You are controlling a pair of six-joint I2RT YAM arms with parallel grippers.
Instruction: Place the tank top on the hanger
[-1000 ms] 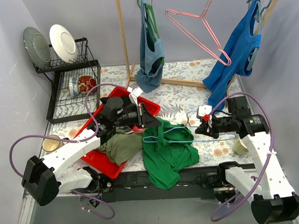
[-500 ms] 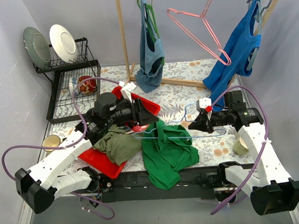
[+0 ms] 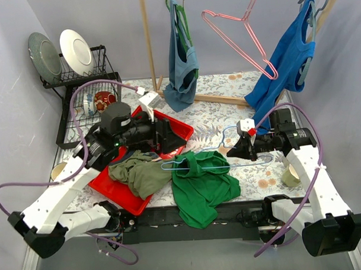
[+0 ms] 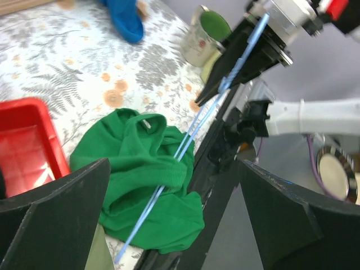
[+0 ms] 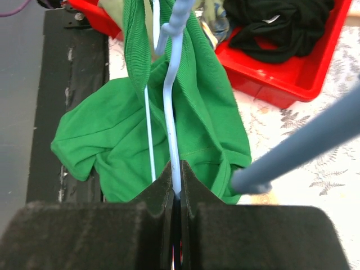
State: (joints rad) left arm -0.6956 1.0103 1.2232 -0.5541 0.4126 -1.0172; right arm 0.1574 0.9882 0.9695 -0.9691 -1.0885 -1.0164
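Observation:
The emerald-green tank top [image 3: 201, 190] lies crumpled at the table's near edge, and one fold is draped over the light-blue hanger [image 3: 208, 166]. My right gripper [image 3: 236, 151] is shut on the hanger's wire near the hook and holds it a little above the cloth. In the right wrist view the hanger [image 5: 171, 112] runs up from the right gripper [image 5: 175, 183] into the tank top [image 5: 101, 140]. My left gripper [image 3: 170, 137] hovers open over the red tray, apart from the cloth. From the left wrist, the left gripper [image 4: 177, 222] frames the tank top [image 4: 135, 174] and hanger [image 4: 194, 129].
A red tray [image 3: 120, 195] holds an olive garment [image 3: 140, 175] and a black garment [image 5: 281, 22]. A dish rack [image 3: 87, 108] stands at the far left. Mugs [image 3: 290, 176] sit by both table sides. A pink hanger [image 3: 239, 32] and a blue top [image 3: 290, 54] hang on the rail.
My left gripper opened, let go of the tank top and drew back left over the tray. The right gripper kept its hold and lifted the hanger slightly.

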